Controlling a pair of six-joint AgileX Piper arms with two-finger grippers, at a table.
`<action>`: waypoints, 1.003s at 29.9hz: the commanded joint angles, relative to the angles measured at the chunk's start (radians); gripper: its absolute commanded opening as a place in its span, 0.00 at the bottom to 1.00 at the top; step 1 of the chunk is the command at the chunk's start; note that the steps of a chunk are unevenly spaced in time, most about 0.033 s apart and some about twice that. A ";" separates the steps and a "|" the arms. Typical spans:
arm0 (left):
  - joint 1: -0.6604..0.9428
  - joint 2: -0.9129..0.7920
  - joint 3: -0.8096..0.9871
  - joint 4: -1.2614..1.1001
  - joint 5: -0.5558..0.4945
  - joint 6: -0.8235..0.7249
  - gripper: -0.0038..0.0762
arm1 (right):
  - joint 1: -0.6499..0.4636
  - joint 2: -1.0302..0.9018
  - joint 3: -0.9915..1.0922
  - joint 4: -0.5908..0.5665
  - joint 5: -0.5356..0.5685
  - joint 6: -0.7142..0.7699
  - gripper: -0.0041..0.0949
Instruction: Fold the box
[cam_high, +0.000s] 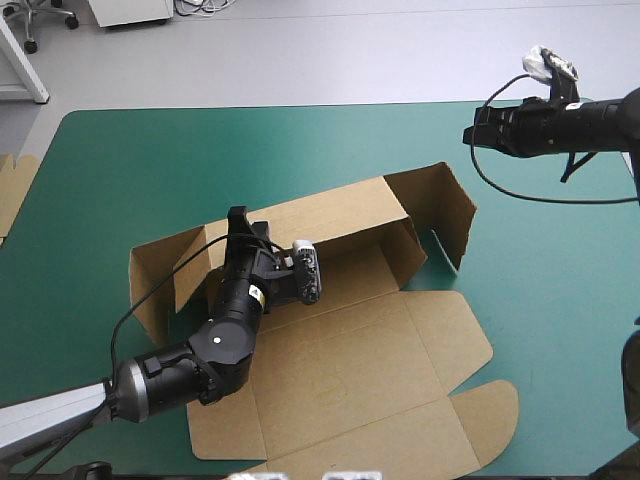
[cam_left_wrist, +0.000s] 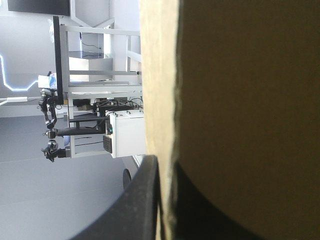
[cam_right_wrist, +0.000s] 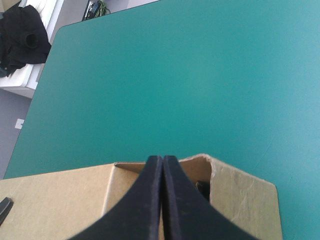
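Brown board of the box (cam_high: 350, 370) is about half formed. The far wall and end flaps stand, and the lid lies flat on the near side of your left gripper (cam_high: 238, 218), which pinches a raised wall near the far-left corner. Your right gripper (cam_right_wrist: 162, 160), fingers pressed together, hovers above the right end. Tucking the walls looks undone.

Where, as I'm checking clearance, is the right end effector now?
High view: the black right end effector hangs over the teal-green cover's far right, just beyond the brown cardboard box's raised flap.
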 joint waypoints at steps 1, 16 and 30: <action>-0.008 -0.022 -0.012 -0.004 0.011 -0.019 0.04 | 0.006 0.043 -0.119 0.059 0.028 0.006 0.03; -0.008 -0.022 -0.012 -0.007 0.005 -0.023 0.03 | 0.144 0.187 -0.197 -0.146 0.013 0.054 0.02; -0.006 -0.022 -0.012 -0.012 -0.008 -0.041 0.04 | 0.142 0.115 -0.127 -0.256 0.092 0.079 0.02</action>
